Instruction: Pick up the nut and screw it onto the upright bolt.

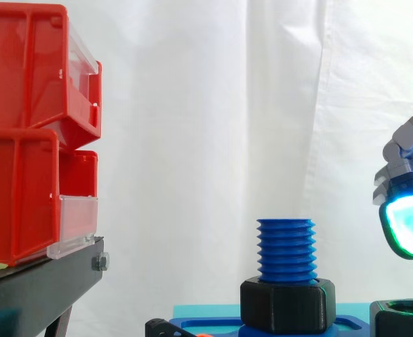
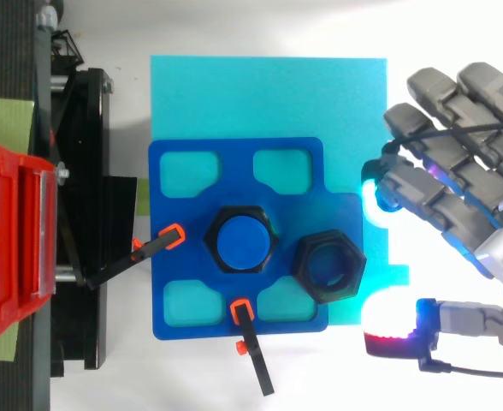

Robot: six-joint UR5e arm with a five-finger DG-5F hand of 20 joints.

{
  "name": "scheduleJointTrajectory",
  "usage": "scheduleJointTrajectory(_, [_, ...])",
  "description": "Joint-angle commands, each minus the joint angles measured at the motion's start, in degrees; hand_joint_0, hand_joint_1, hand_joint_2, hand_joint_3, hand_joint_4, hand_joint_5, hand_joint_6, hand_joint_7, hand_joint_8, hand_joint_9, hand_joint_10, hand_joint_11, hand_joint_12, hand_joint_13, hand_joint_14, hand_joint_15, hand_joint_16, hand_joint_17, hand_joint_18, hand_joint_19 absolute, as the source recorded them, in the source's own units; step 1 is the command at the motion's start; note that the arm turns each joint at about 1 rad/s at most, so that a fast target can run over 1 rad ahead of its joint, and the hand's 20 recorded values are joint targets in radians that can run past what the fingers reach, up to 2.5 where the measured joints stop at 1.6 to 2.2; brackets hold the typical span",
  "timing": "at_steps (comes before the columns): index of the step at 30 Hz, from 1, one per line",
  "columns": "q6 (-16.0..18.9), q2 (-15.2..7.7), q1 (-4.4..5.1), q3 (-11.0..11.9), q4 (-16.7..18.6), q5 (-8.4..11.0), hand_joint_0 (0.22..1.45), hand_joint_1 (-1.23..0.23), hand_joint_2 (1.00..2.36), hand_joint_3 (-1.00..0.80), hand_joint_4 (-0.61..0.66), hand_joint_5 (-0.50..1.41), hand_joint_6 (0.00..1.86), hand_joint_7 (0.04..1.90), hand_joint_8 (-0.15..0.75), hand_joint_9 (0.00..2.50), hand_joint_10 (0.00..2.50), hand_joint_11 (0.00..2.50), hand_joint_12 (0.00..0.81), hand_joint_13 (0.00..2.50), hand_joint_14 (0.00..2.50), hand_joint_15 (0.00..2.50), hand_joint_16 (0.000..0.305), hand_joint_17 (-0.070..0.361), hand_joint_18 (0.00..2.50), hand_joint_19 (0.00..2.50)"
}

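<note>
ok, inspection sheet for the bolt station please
Surface: cyan mat under a blue plate, two clamps at its edges.
Job's things: blue bolt upright, one black nut around its base; second nut loose at the plate's edge.
Clutter: nothing seen.
Robot hand: open, holding nothing, clear of the second nut.
Cables: thin black ones on the robot hand.
Surroundings: red bins on a black stand, white curtain behind.

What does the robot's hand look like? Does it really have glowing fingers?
Yes! The hand is built from chunky grey blocks joined in rows, a bit like armour, with a paler silvery part near the thumb. Its fingertips are thick rounded pads that glow: one is white and red, another is cyan. In the side view a pad shines cyan with a green rim.
</note>
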Motion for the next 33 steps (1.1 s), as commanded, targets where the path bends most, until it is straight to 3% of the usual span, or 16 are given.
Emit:
scheduleJointTrajectory(1, [-0.13, 0.12, -0.58, -0.03, -0.41, -1.54, 0.39, -0.51, 1.00, -0.50, 0.36, -0.22, 0.50, 0.93, 0.351, 0.28, 0.00, 0.00, 0.482, 0.05, 0.00, 0.00, 0.070, 0.157, 0.00, 0.00])
scheduleJointTrajectory(4, [-0.57, 0.12, -1.11, -0.03, -0.41, -1.98, 0.34, -0.50, 1.00, -0.50, 0.34, -0.25, 0.50, 0.79, 0.357, 0.19, 0.00, 0.00, 0.507, 0.00, 0.00, 0.00, 0.076, 0.170, 0.00, 0.00])
scheduleJointTrajectory(6, [-2.15, 0.12, -1.98, -0.12, 0.03, -2.07, 0.33, -0.48, 1.00, -0.50, 0.33, -0.26, 0.50, 0.78, 0.347, 0.12, 0.00, 0.00, 0.509, 0.00, 0.00, 0.00, 0.077, 0.173, 0.00, 0.00])
scheduleJointTrajectory(11, [-6.02, 0.12, -2.34, -0.21, 3.28, -2.77, 0.32, -0.49, 1.00, -0.50, 0.33, -0.27, 0.50, 0.74, 0.347, 0.09, 0.00, 0.00, 0.514, 0.00, 0.00, 0.00, 0.078, 0.176, 0.00, 0.00])
scheduleJointTrajectory(21, [-10.86, 0.03, -1.72, -5.04, 19.28, -3.56, 0.31, -0.50, 1.00, -0.50, 0.33, -0.27, 0.50, 0.74, 0.350, 0.06, 0.00, 0.00, 0.516, 0.00, 0.00, 0.00, 0.079, 0.178, 0.00, 0.00])
scheduleJointTrajectory(22, [-10.86, 0.03, -1.72, -5.04, 19.28, -3.56, 0.31, -0.50, 1.00, -0.50, 0.33, -0.27, 0.50, 0.74, 0.349, 0.06, 0.00, 0.00, 0.517, 0.00, 0.00, 0.00, 0.079, 0.178, 0.00, 0.00])
scheduleJointTrajectory(24, [-13.40, 0.03, -1.37, -5.75, 22.62, -3.30, 0.31, -0.51, 1.00, -0.50, 0.33, -0.27, 0.50, 0.75, 0.351, 0.06, 0.00, 0.00, 0.517, 0.00, 0.00, 0.00, 0.079, 0.178, 0.00, 0.00])
scheduleJointTrajectory(33, [-14.02, -0.41, -0.49, -5.75, 23.14, -2.86, 0.32, -0.57, 1.00, -0.50, 0.32, -0.27, 0.50, 0.76, 0.343, 0.06, 0.00, 0.00, 0.510, 0.00, 0.00, 0.00, 0.078, 0.175, 0.00, 0.00])
